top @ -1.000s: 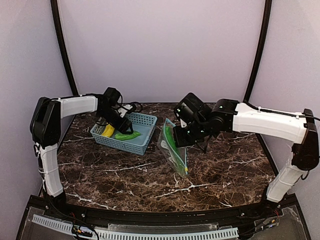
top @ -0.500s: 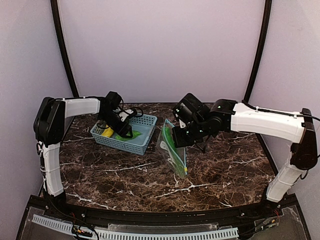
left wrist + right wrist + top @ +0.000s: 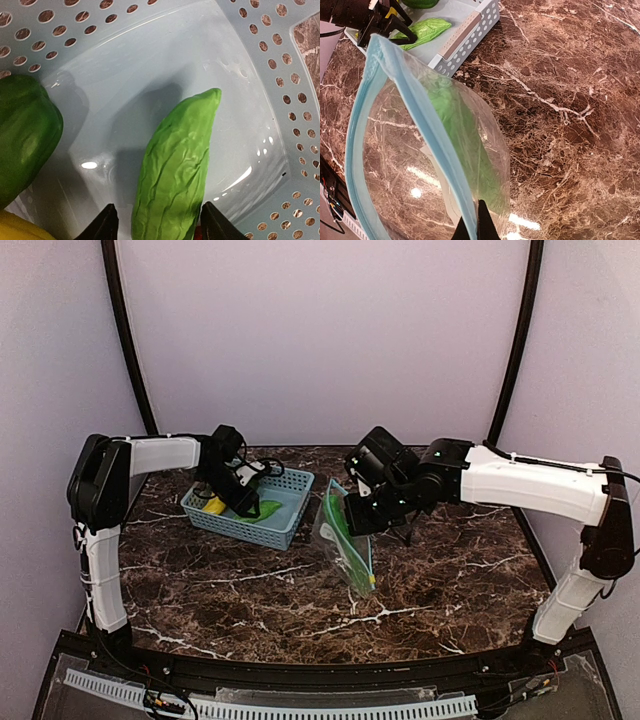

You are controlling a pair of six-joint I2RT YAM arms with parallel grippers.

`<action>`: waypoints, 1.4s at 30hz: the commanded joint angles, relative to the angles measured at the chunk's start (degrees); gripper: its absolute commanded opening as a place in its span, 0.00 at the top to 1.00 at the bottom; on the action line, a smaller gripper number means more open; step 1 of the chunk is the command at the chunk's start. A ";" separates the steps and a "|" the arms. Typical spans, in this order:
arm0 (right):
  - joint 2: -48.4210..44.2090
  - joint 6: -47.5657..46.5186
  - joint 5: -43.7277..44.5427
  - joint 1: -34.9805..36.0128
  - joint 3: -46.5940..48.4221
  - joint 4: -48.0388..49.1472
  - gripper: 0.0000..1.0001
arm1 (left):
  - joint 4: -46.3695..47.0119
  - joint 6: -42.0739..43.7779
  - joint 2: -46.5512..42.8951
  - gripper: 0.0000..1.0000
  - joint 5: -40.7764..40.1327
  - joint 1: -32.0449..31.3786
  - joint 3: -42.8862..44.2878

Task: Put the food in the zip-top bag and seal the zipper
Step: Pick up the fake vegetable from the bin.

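My left gripper (image 3: 160, 225) is open low inside the light-blue basket (image 3: 292, 502), one finger on each side of a wrinkled green cucumber (image 3: 175, 170) lying on the basket floor. The dark green pepper (image 3: 25, 135) and the yellow banana (image 3: 15, 231) lie to its left. My right gripper (image 3: 475, 227) is shut on the light-blue zipper (image 3: 415, 105) of the clear zip-top bag (image 3: 347, 540) and holds it upright with the mouth open. A second green cucumber (image 3: 462, 140) is inside the bag.
The basket (image 3: 465, 35) stands at the back left on the dark marble table (image 3: 250, 590), close to the bag's mouth. My left gripper's fingers (image 3: 385, 22) show in the right wrist view beside the cucumber (image 3: 425, 29).
My left gripper has moved down and slightly right in the basket, over the cucumber. The right arm and the bag have barely moved.
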 commanded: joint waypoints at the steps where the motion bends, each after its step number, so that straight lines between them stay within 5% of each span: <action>1: 0.17 -0.17 0.06 -0.47 1.04 1.55 1.00 | -0.94 -0.02 -0.26 0.48 -1.95 0.25 -1.10; 12: -0.17 -0.12 0.06 -0.54 0.53 1.78 1.00 | -0.94 0.42 -0.05 0.51 -1.92 0.25 -1.97; 24: -0.95 -0.21 0.33 -0.71 0.68 1.89 1.00 | 0.66 -2.63 -5.30 0.66 0.11 0.25 -0.83; 35: -0.70 -0.87 -0.13 -1.16 1.15 2.50 1.00 | 12.59 -16.91 -25.66 0.68 4.56 -0.52 -6.82; 42: -0.32 -0.99 -1.23 -1.16 1.19 4.20 1.00 | 27.88 -37.57 -40.39 0.67 5.06 -10.27 -18.13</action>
